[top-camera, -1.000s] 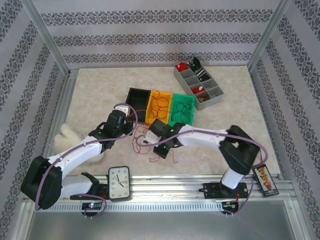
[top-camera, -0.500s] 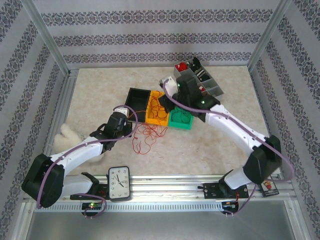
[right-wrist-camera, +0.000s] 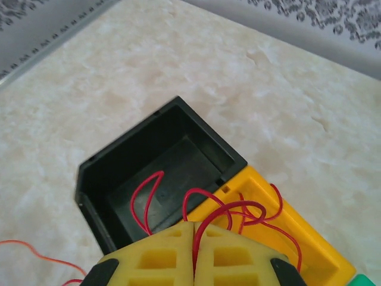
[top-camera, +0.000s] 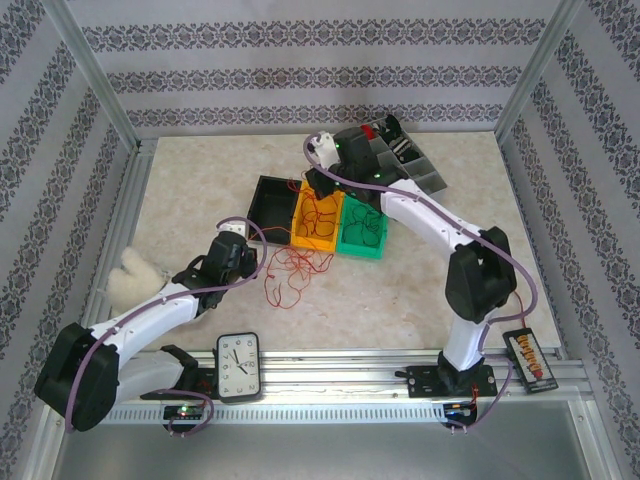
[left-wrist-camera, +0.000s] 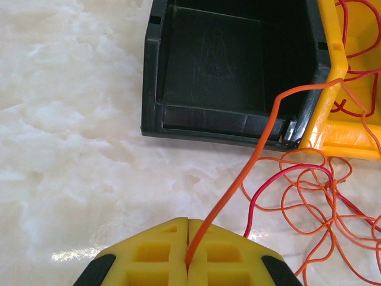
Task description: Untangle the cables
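Just in front of the yellow bin [top-camera: 312,243], the cables [top-camera: 288,270] lay clumped, with loops spilling inside it. Before the bin, the left gripper [left-wrist-camera: 188,225] pinched an orange strand [left-wrist-camera: 240,180]; above it, the right gripper [right-wrist-camera: 194,227] pinched a red strand [right-wrist-camera: 199,191].

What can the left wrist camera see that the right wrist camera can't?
Left wrist view: the left gripper shut on an orange cable that climbs toward the corner of the yellow bin, and a pile of loose loops, orange and dark red, lying on the table.
Right wrist view: the right gripper shut on a red cable that loops in front of the black bin and the yellow bin, plus a patterned wall at the top.
Both: the black bin next to the yellow bin, on the pale marbled table.
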